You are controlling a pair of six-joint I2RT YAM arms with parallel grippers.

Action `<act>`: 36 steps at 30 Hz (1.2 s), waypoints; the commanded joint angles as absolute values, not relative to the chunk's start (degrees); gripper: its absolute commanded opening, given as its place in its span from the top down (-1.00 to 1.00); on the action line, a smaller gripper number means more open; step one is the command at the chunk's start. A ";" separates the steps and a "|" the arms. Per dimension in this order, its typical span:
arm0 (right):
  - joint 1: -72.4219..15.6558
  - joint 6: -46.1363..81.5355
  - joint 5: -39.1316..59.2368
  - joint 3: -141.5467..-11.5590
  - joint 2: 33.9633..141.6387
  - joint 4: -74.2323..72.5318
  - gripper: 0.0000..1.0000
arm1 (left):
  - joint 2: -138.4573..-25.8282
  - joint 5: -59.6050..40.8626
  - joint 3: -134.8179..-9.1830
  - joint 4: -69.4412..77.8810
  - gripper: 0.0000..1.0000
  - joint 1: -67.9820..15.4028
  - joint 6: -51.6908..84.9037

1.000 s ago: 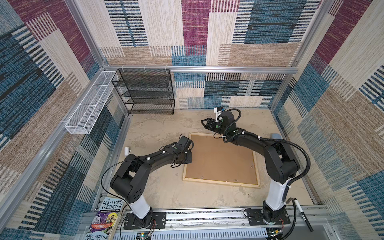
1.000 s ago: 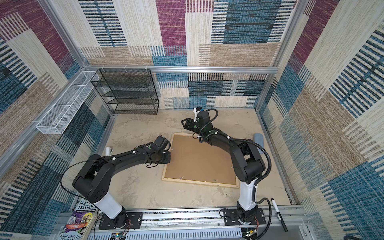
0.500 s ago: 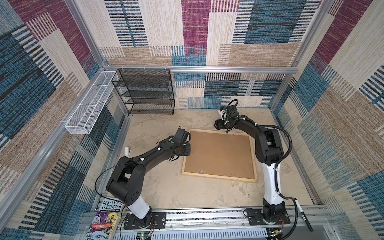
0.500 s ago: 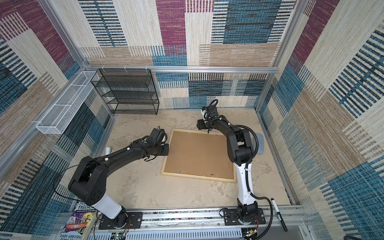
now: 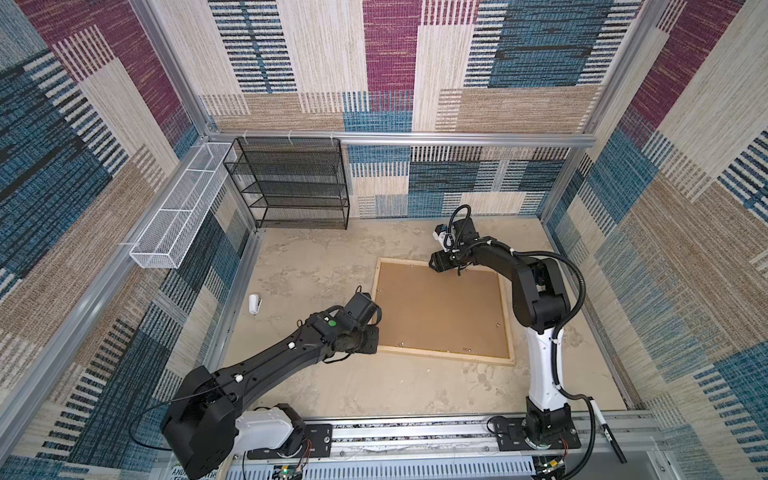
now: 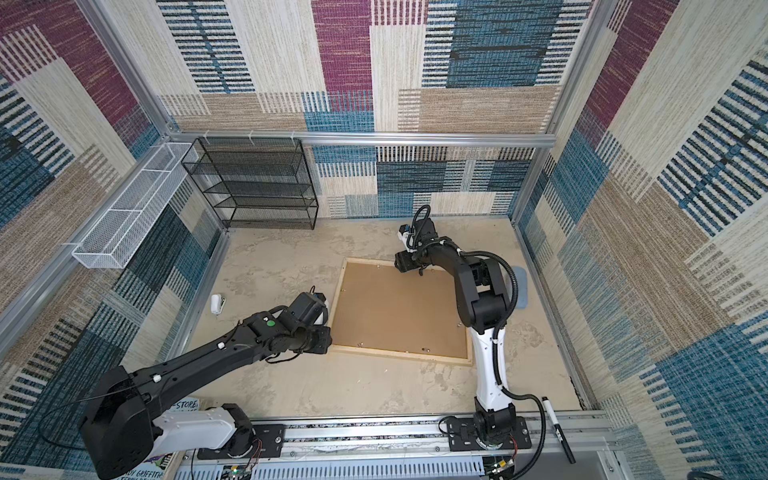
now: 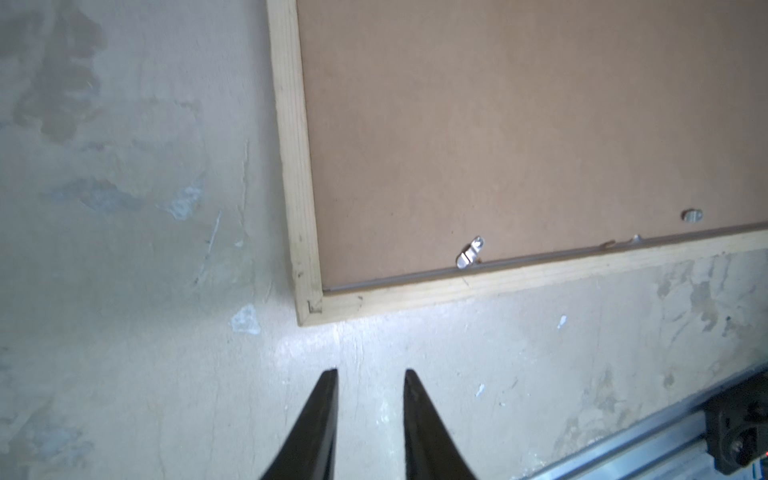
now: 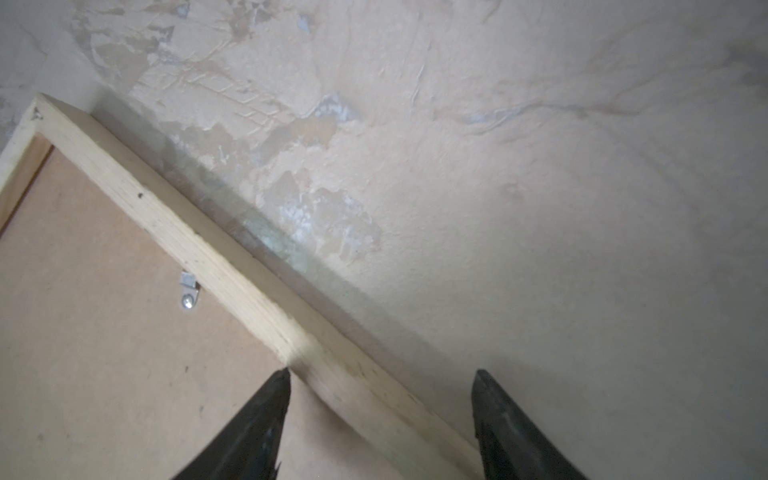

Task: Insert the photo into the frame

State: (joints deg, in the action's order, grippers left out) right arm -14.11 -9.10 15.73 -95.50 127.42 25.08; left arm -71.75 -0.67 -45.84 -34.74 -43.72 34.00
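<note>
Nearest me, the left claw (image 7: 370, 374) hovers just off the near left corner of the frame (image 5: 444, 356), jaws slightly apart, holding nothing. The frame lies flat, back up, on the surface (image 5: 374, 395), filled by a brown backing (image 5: 440, 307). Two metal clips sit at its near edge. At the far rail the right claw (image 8: 381, 374) gapes wide astride the wood, gripping nothing. The photo is nowhere in view. Whether it lies beneath the backing I cannot tell; if so, only securing the clips seems left.
</note>
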 commanded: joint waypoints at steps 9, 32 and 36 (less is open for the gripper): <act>-12.93 -10.26 15.13 -92.90 125.32 24.23 -0.40 | -74.70 -3.80 -41.44 -28.81 0.43 -47.47 43.86; -9.72 -2.61 21.48 -81.70 118.31 21.74 -0.35 | -91.81 -1.87 -45.56 -17.50 0.60 -32.80 36.88; -9.74 2.17 23.07 -75.48 115.41 19.83 -0.32 | -96.91 -1.40 -50.64 -16.66 0.60 -28.24 32.73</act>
State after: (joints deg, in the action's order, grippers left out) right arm -9.43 -3.57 18.02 -78.37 116.77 17.17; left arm -93.78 -4.47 -48.71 -17.63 -30.17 37.85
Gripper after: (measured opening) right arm 0.667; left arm 0.200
